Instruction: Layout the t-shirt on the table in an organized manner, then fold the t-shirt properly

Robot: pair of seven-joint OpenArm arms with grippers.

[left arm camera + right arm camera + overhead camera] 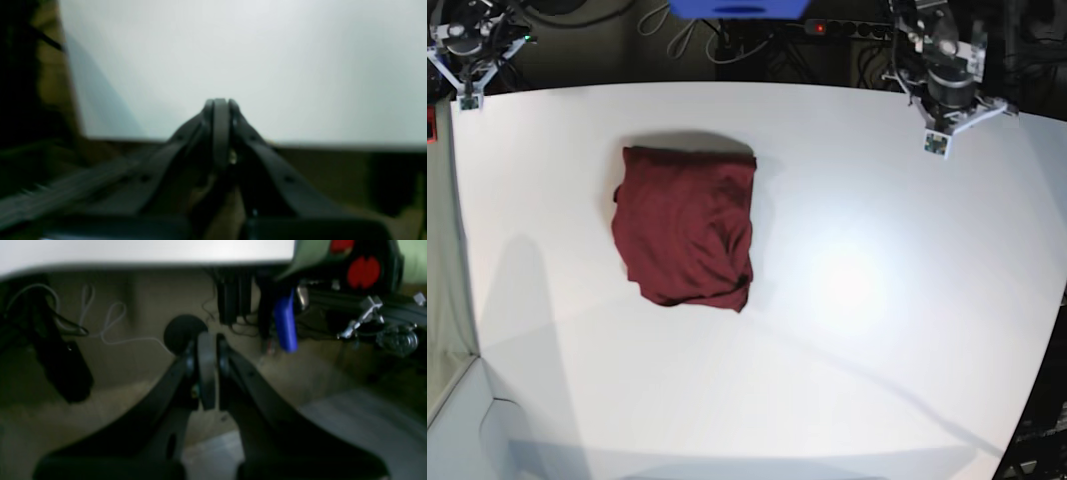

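The t-shirt [685, 228] lies folded; both end effectors closed, empty, well apart.

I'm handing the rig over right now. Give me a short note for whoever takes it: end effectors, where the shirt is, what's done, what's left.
Left end effector: shut, empty, moving fast near the table's far edge.
Right end effector: shut, empty, hanging past the table edge over the floor.
T-shirt: lying on the white table, nearer the right arm's side, folded into a compact, roughly rectangular bundle. Neither arm touches it.
Done: the shirt looks folded, both arms clear of it.
Left: the lower edge looks a bit uneven and wrinkled; tidy it if a neater fold is wanted. Otherwise nothing obvious remains.
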